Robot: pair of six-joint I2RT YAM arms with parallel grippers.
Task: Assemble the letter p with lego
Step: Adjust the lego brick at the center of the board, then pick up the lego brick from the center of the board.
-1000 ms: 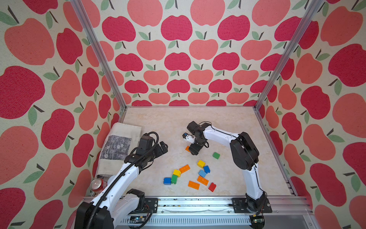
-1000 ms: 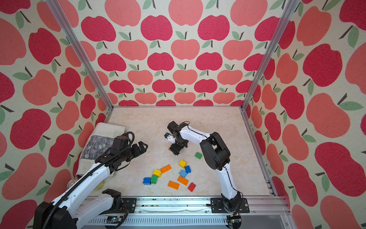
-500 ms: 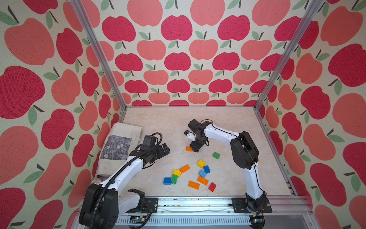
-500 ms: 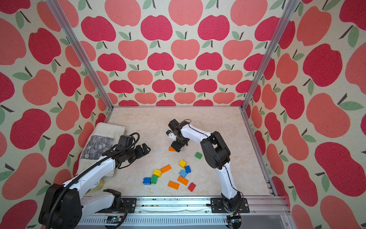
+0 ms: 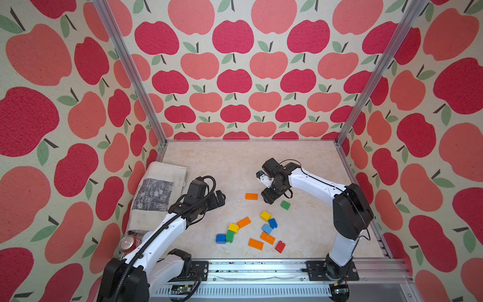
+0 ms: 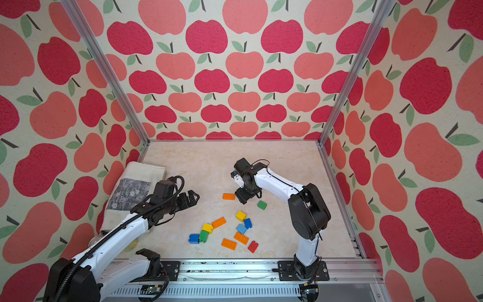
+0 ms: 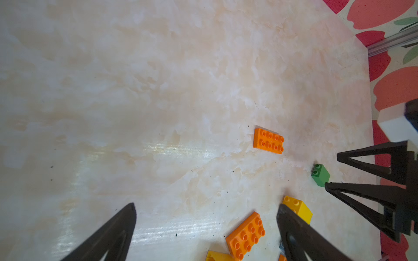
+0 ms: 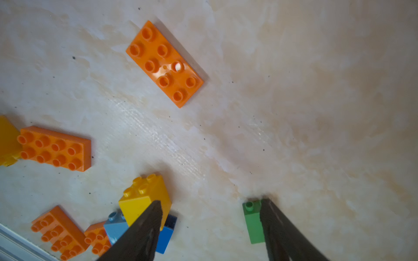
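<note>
Red brick (image 5: 280,246) sits nearest the front edge of the table (image 5: 209,162). Front orange plate (image 5: 256,244) is just beside it, and second orange plate (image 5: 267,238) sits right behind that. Soda can (image 5: 128,243) is in the near left corner, partly under the left arm.

Left part of the pile: blue brick (image 5: 220,238) and dark green brick (image 5: 230,235) touch side by side. Yellow brick (image 5: 233,228) sits against the green one, and third orange plate (image 5: 243,222) angles off the yellow.

Middle, close together: light blue brick (image 5: 267,228), second blue brick (image 5: 272,223), second yellow brick (image 5: 265,216). All the lego lies on the table.

Farther back, light green brick (image 8: 252,223) lies alone at one finger of the right gripper (image 8: 210,217). Its jaws are apart with nothing between them. The finger hides part of the brick, so I can't tell if they touch.

Lone orange plate (image 5: 251,196) lies studs up near that gripper, apart from it.

Left gripper (image 7: 205,217) is spread wide and empty, left of the pile.

Folded cloth (image 5: 159,188) lies along the left wall.
</note>
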